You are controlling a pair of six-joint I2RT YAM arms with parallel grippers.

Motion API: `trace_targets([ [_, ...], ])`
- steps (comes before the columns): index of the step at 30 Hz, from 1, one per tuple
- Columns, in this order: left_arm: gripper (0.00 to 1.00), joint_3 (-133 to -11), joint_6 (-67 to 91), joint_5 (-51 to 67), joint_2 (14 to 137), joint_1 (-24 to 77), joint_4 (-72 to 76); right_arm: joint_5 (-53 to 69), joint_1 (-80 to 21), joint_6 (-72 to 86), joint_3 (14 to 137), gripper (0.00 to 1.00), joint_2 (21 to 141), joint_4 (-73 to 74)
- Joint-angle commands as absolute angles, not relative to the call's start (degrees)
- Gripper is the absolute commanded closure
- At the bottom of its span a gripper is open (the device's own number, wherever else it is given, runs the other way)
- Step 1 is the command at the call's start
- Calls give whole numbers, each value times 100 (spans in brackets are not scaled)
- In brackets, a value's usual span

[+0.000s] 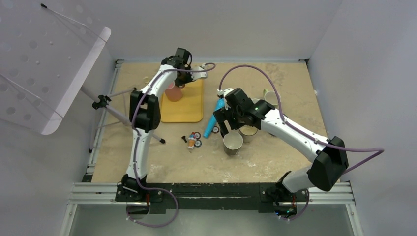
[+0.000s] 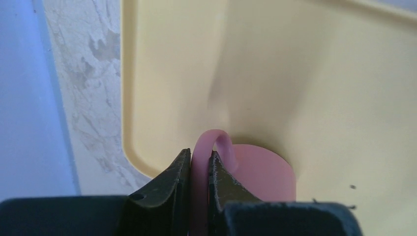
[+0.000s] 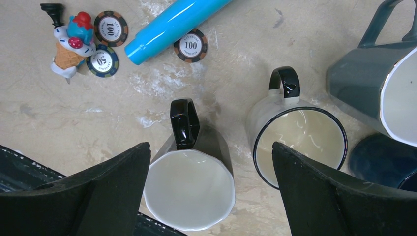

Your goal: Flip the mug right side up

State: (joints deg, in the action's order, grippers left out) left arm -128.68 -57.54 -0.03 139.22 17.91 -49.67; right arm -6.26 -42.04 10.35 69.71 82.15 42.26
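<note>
Both left gripper (image 2: 199, 162) fingers (image 2: 169, 182) pinch the pink mug (image 2: 265, 172) handle (image 2: 216, 140) on the yellow tray (image 2: 344, 88). Flipping seemingly remains; right gripper (image 3: 209, 152) gapes, empty.

We see pale grey walls (image 1: 236, 24) closing in a worn, tan tabletop (image 1: 275, 162) on the far and right sides. At left, a white perforated panel (image 1: 44, 64) sits tilted on a grey tripod (image 1: 104, 102). Aluminium rails (image 1: 93, 189) edge the near side.

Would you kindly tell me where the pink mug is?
In the top view, the pink mug stands at the far left corner of the yellow tray, its handle pinched by the left tool.
</note>
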Motion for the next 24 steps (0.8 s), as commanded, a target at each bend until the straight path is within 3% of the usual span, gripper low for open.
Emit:
trace_targets([
  [1, 100, -12882, -4861, 972, 12667, 1854, -5262, -556, -4219, 956, 7162, 4, 7943, 3966],
  [7, 100, -12850, -3111, 2630, 11312, 1846, -5900, 401, -4219, 1043, 6897, 3, 7311, 2413],
  [13, 100, -12726, -1465, 4151, 10206, 1846, -6169, 2225, -4209, 2340, 5948, 2, 6988, -1110],
  [24, 100, -11933, -560, 5141, 9188, 1986, -5635, 3122, -4201, 3762, 5831, 6, 7522, -3933],
])
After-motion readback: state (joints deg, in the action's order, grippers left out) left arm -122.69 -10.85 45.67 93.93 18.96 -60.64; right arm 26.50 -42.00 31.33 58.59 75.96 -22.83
